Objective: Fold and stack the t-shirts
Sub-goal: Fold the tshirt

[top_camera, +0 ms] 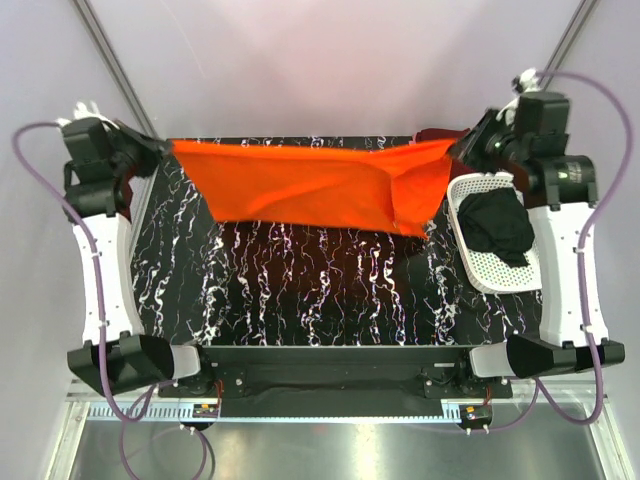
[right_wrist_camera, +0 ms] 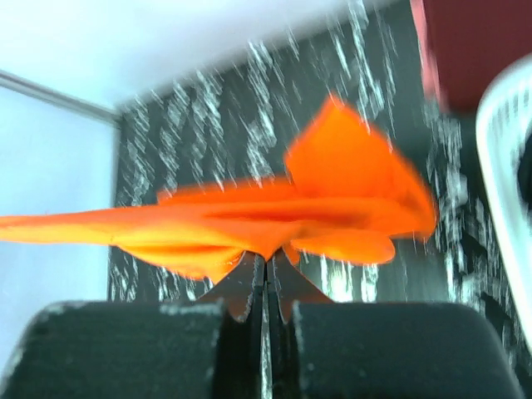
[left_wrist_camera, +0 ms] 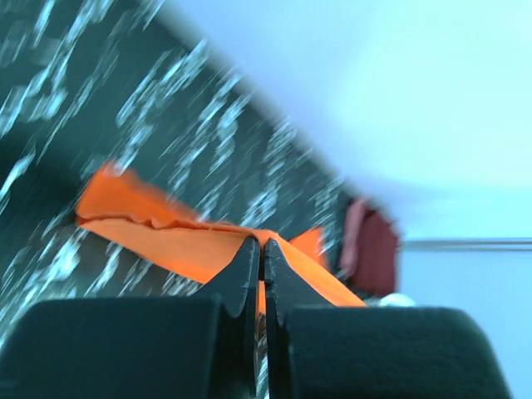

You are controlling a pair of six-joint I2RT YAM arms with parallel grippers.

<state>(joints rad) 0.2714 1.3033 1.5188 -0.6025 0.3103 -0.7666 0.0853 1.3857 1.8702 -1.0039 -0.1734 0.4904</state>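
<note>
The bright orange t-shirt (top_camera: 320,185) hangs stretched between both grippers above the far half of the black marbled table (top_camera: 300,290). My left gripper (top_camera: 168,148) is shut on its left corner, seen in the left wrist view (left_wrist_camera: 263,246) with orange cloth (left_wrist_camera: 166,237) pinched between the jaws. My right gripper (top_camera: 458,146) is shut on its right corner; the right wrist view (right_wrist_camera: 268,259) shows orange cloth (right_wrist_camera: 274,212) bunched at the tips. The maroon t-shirt (top_camera: 436,134) lies at the far right, also in both wrist views (left_wrist_camera: 374,245) (right_wrist_camera: 474,41). The black t-shirt (top_camera: 500,222) lies in the basket.
A white perforated basket (top_camera: 495,265) sits at the table's right edge, under the right arm; its rim shows in the right wrist view (right_wrist_camera: 507,158). Pale walls close the far side.
</note>
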